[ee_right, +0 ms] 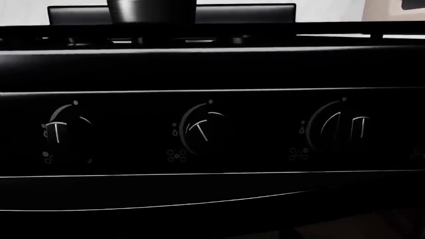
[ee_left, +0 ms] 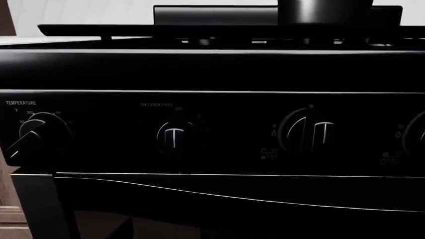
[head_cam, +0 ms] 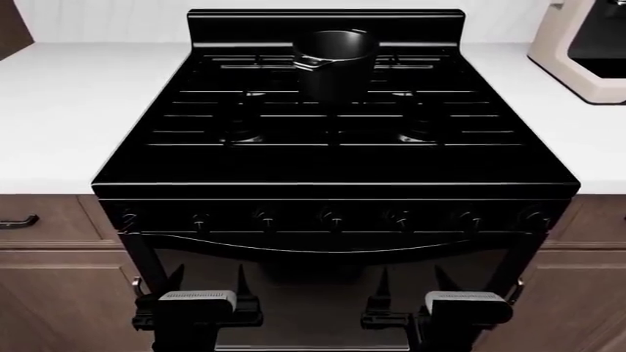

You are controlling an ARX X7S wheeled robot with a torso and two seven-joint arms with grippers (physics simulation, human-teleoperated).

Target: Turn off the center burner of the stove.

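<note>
Left hand [head_cam: 207, 284] and right hand [head_cam: 411, 284] both open, empty, level below the stove [head_cam: 333, 158] knob row [head_cam: 333, 217]; black pot [head_cam: 336, 62] beyond them on grates.

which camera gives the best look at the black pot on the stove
The head view. It looks down on the whole black pot, sitting on the grates at the back middle of the stove. The left wrist view catches only the pot's lower part at the frame edge, and so does the right wrist view.
</note>
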